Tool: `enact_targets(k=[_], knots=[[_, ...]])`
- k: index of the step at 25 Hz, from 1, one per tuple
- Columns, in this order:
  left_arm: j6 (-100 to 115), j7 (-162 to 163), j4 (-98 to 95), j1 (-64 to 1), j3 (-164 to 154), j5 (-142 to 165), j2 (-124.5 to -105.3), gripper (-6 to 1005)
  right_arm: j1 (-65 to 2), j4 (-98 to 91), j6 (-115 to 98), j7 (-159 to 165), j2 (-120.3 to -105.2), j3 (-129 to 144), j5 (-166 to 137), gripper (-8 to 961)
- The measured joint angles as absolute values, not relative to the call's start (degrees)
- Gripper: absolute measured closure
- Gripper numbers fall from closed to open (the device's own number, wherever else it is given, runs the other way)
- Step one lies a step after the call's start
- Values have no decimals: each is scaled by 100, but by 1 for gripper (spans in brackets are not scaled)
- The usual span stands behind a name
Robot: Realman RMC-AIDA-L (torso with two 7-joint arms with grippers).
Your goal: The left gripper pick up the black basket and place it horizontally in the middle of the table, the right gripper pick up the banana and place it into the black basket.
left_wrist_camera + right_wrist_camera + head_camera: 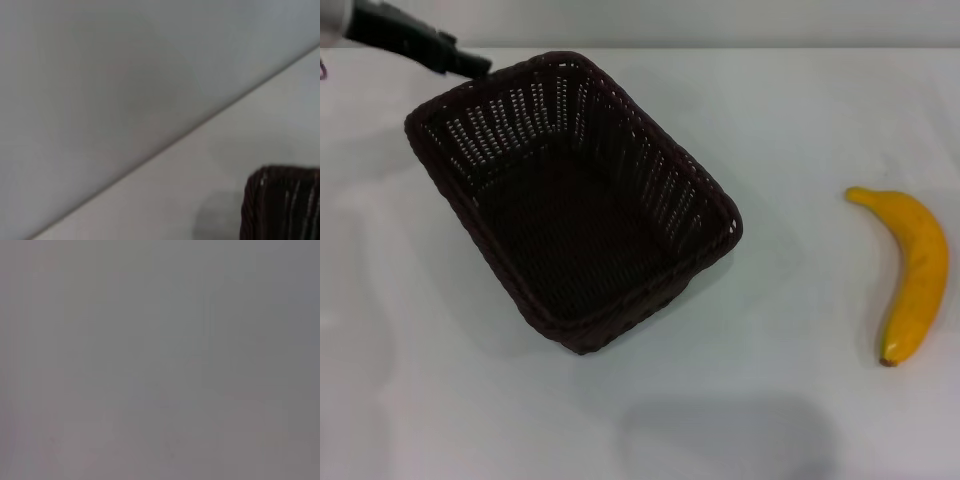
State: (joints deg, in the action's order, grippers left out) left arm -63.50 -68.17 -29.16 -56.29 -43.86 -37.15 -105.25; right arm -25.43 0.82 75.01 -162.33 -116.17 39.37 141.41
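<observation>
The black basket (570, 200) stands empty on the table (800, 150), left of the middle, with its long side running diagonally. My left gripper (470, 64) comes in from the far left corner, and its dark tip is at the basket's far rim. One corner of the basket (282, 205) shows in the left wrist view. The banana (910, 272) lies on the table at the right, well apart from the basket, with its brown tip toward the near edge. My right gripper is out of view; the right wrist view shows only a plain grey surface.
The table's far edge (720, 46) meets a pale wall behind the basket. The same edge (175, 142) runs diagonally through the left wrist view. A faint shadow (720, 435) lies on the table near the front edge.
</observation>
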Motion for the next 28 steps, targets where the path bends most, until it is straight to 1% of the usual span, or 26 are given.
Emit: enact_targets(k=[2,5,11,16,18,21,28], knots=[[-6088,-6863,-2804,-5632,-4471,-3570,-10645,364,-2542,126,7554,-16233,-11614,3938,14141,79],[-5836,-6948,-2684,-5616,-4505,-3541,-10745,379,-2534,138,7620,-16233,-11613,3937,14141,80],[-5654,-7148,-2509,-5582,-4484,-3619,-10883,409,-2525,239,7743,-16233,-11610,3937,14142,80],[-5481,-7151,-2533,-5485,-4454,-3644,-11126,434,-2457,381,8084,-16233,-11609,3937,14142,80],[-5433,-7098,-2564,-5477,-4453,-3654,-11181,444,-2399,384,8203,-16233,-11604,3937,14142,80],[-5446,-6901,-2562,-5475,-4456,-3635,-11160,463,-2357,384,8276,-16233,-11599,3938,14142,80],[-5908,-6675,-2611,-5479,-4473,-3574,-11037,527,-2379,382,8285,-16233,-11601,3938,14142,80]])
